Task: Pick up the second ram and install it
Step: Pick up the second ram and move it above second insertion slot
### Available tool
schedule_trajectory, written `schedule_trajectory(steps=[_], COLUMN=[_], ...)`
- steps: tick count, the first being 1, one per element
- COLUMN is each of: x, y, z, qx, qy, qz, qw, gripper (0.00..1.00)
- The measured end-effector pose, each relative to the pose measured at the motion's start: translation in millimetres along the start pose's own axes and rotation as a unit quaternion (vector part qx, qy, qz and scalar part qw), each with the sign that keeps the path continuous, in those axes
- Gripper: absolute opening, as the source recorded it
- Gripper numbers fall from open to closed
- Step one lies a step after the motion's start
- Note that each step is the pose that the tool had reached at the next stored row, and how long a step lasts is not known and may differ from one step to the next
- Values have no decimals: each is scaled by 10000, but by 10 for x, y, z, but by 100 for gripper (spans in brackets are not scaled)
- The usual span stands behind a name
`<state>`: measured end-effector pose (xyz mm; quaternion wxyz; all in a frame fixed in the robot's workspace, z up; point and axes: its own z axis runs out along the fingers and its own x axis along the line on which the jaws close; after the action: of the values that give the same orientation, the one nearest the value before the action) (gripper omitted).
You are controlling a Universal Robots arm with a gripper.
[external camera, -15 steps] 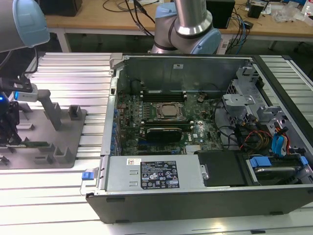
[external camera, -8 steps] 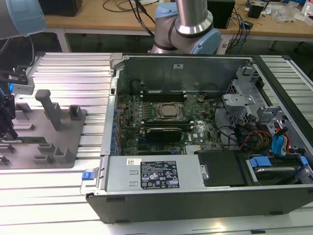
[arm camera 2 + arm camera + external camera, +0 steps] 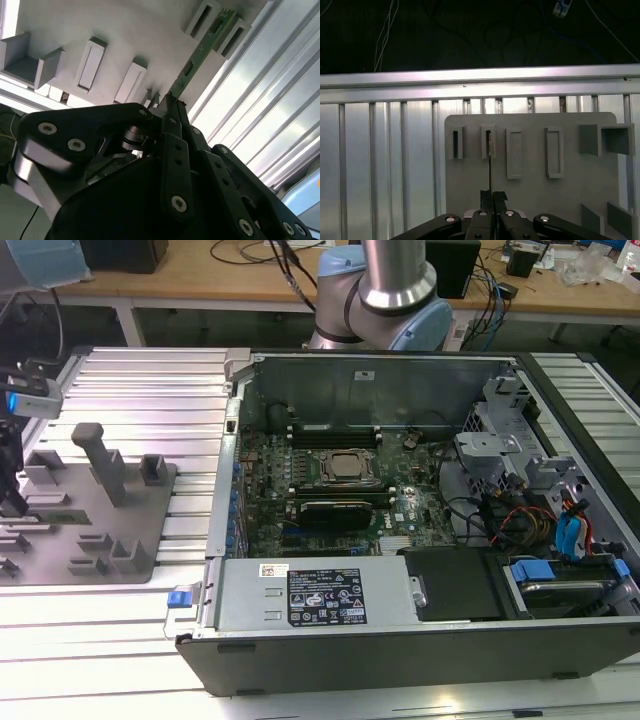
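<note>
The second ram [image 3: 200,52] is a thin green stick held on edge above the grey fixture plate [image 3: 125,30], its far end in the air above two small slot holders. In the first wrist view the second ram [image 3: 490,165] appears edge-on as a thin line running from above a slot holder to my fingertips. My gripper [image 3: 492,196] is shut on the near end of the stick, also seen in the second wrist view as the gripper [image 3: 169,100]. In the exterior view my gripper [image 3: 12,502] stands over the plate at the far left, away from the open computer case [image 3: 300,605].
The motherboard holds a silver processor chip [image 3: 348,466] with long black memory slots [image 3: 335,432] beside it. Upright grey posts [image 3: 100,455] rise from the fixture plate [image 3: 150,550]. Ribbed aluminium table rails [image 3: 380,165] surround the plate. Cables and drive bays [image 3: 540,500] crowd the case's right side.
</note>
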<state>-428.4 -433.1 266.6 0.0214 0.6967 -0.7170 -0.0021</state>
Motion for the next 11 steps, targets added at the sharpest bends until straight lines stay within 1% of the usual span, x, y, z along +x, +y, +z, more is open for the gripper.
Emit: schedule_trajectory(steps=[2,6,7,9,11], x=[3,5,7,9,10], y=[2,4,6,8,9], z=[-94,-198,-251,-327,-351], qx=[0,1,0,0,0], qy=[-2,-3,-3,-4,-4], qz=[0,0,0,0,0], qw=[10000,10000,10000,10000,10000], gripper=[9,9,9,9,9])
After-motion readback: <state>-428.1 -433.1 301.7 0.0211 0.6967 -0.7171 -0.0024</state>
